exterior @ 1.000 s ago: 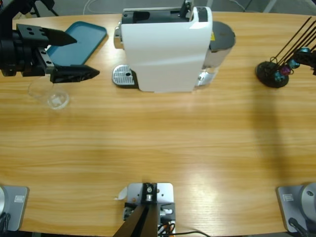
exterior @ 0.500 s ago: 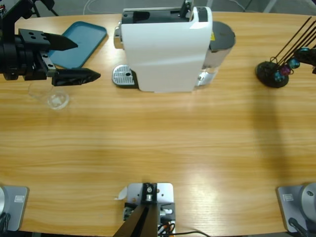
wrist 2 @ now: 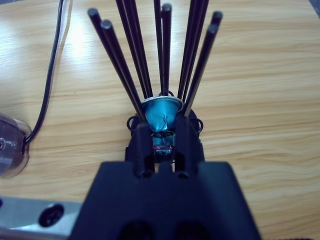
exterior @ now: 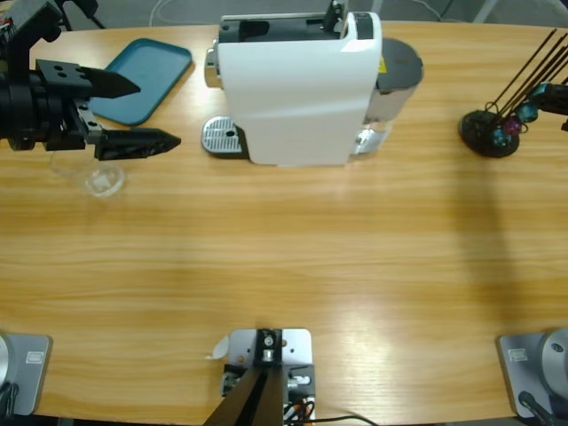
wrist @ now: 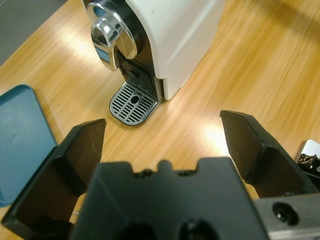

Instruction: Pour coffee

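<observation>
My left gripper [wrist: 162,150] is spread wide with nothing between the jaws; it hangs over the table [exterior: 293,257] and aims at the machine, which I read as lining up rather than carrying anything. Closest to it in the high view, just below and a touch behind the jaw tips, sits a small clear glass [exterior: 100,179] on the bare wood; it's so see-through I can barely pick out the rim, and I honestly can't tell whether there's any coffee in it, no tan or amber showing from up there. My guess is that glass is what needs to go under the spout. Off to one side of the jaws is the teal tray [wrist: 22,135], flat and out of the way. Straight ahead, further out, is the round slotted drip grate [wrist: 133,103] with nothing standing on it, and right above that the chrome brew head [wrist: 107,35] on the white coffee machine [exterior: 297,89]; so no cup in place yet.

Way across the table my right gripper [wrist 2: 163,131] is parked at the capsule rack [exterior: 493,133]; the jaws are squeezed closed on a teal capsule among the rack's black rods.
</observation>
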